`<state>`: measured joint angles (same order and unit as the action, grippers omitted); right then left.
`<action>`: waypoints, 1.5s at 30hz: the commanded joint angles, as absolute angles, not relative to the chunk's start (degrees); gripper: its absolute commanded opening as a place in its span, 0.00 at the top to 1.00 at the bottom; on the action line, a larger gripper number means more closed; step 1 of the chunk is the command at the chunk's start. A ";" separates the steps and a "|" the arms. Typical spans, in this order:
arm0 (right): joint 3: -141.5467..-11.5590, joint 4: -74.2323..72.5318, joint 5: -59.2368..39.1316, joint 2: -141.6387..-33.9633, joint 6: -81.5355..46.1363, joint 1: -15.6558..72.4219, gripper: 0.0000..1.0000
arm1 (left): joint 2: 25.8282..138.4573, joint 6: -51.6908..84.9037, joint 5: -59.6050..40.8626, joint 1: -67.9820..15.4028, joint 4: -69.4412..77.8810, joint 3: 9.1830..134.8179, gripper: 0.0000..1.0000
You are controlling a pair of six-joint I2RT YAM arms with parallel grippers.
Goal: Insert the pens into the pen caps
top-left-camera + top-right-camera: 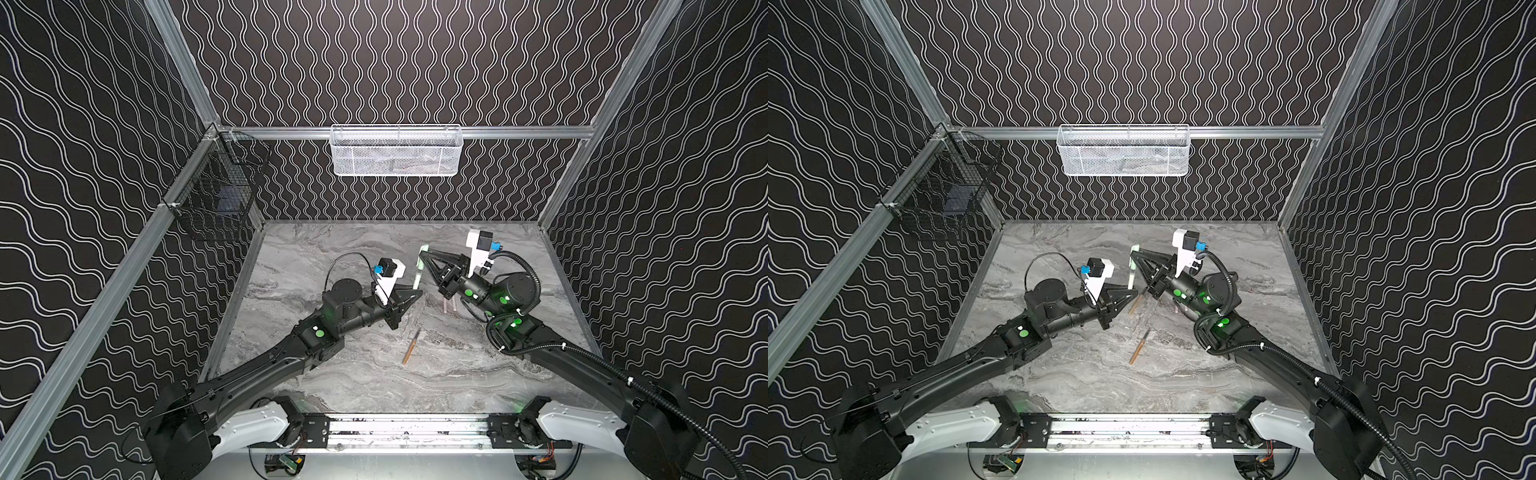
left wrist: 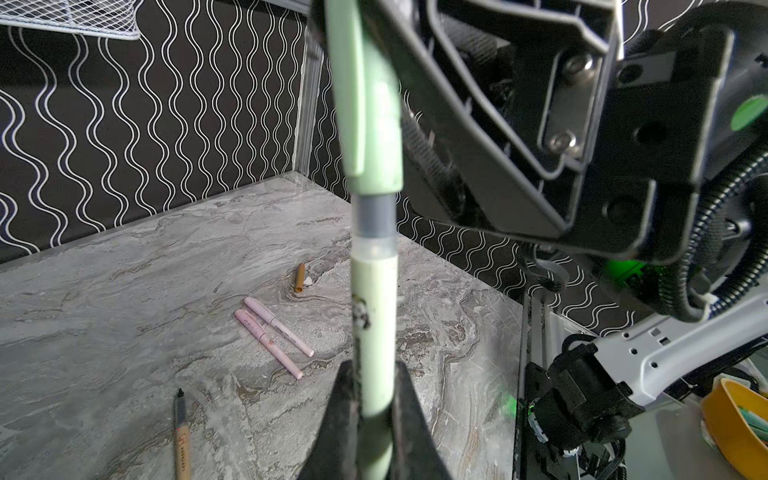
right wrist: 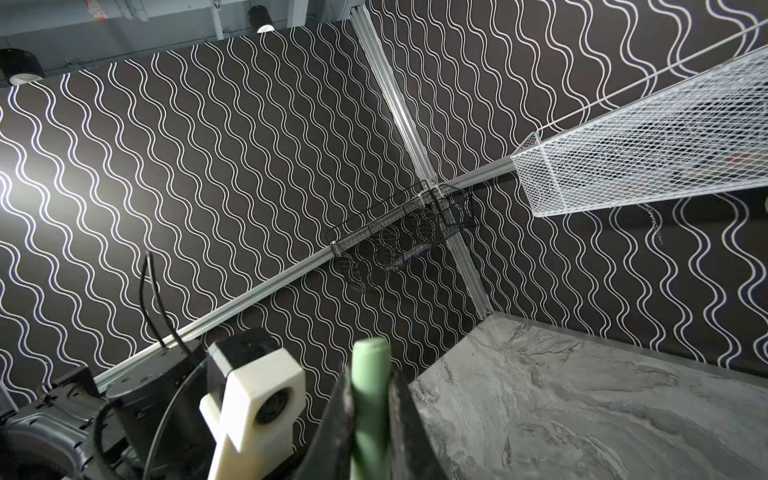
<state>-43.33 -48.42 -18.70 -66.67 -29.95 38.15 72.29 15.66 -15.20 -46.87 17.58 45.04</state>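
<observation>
Two capped pens lie side by side on table.

black arms | triangular pincers | green dots | corrugated cable | white mounts

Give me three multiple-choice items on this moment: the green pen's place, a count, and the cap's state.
1. The green pen is: A in the white basket; B held in the air; C in the black basket.
2. Count of pink pens on the table: A one; B three; C two.
3. The green cap is: A partly on; B fully seated; C lying loose.
1B, the left gripper clamps its barrel; 2C, a pair lies side by side; 3A, the right gripper holds it, grey section showing.
</observation>
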 commanded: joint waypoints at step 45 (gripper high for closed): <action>-68.53 6.08 -24.30 -61.58 -12.66 36.26 0.70 | 72.87 1.92 -10.61 -47.83 18.81 44.43 1.00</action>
